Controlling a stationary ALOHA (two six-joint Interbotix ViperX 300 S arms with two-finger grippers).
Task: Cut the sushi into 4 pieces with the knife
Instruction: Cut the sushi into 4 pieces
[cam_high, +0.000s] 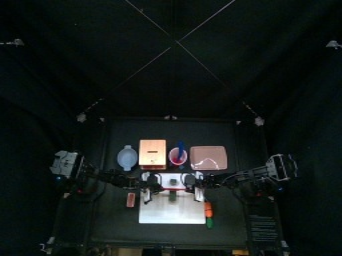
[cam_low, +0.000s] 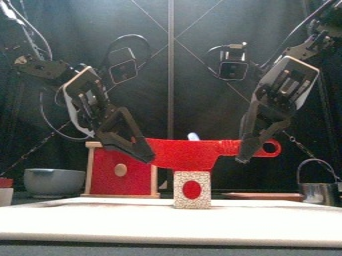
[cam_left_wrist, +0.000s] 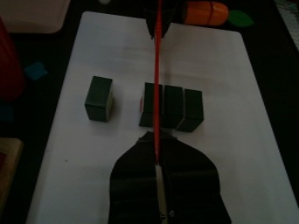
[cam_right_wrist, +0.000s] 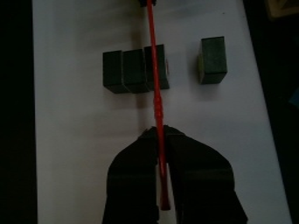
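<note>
Starting leftmost: left hand (cam_low: 136, 148) clenched on the blade end of a flat red plastic toy knife (cam_low: 201, 150). Behind and below that hand, toward the back of the tabletop (cam_left_wrist: 278, 131), a pale wooden box with a red drawer front (cam_low: 114, 170). Further out to the left, a round blue-grey bowl (cam_low: 51, 181). Neither in the way.

Toward the middle: knife held level from hand to hand, edge down. Straight beneath it, about midway between the two hands, a toy sushi roll of dark green blocks (cam_left_wrist: 172, 107) on a white rectangular plastic cutting board (cam_left_wrist: 228, 87). Long axis of the roll running front to back, square across the blade. Three blocks side by side and touching. A fourth, single dark green block (cam_left_wrist: 101, 98) lying apart behind the hands' line, with a clear gap. By the look of it, one cut made and two to go.

From either wrist, blade line close above the three, seemingly over the end block nearest the loose one, not yet over a seam. Whether touching, hard to tell.

At the right: right hand (cam_low: 249, 152) clenched on the handle end of the same knife, with the handle's ring poking out past it.

Neither hand nearer than the other. Next move likely a small shift onto the seam, then a straight, even drop by both, blade kept level. Any tilt or front-to-back drift risks landing on a block's face instead.
</note>
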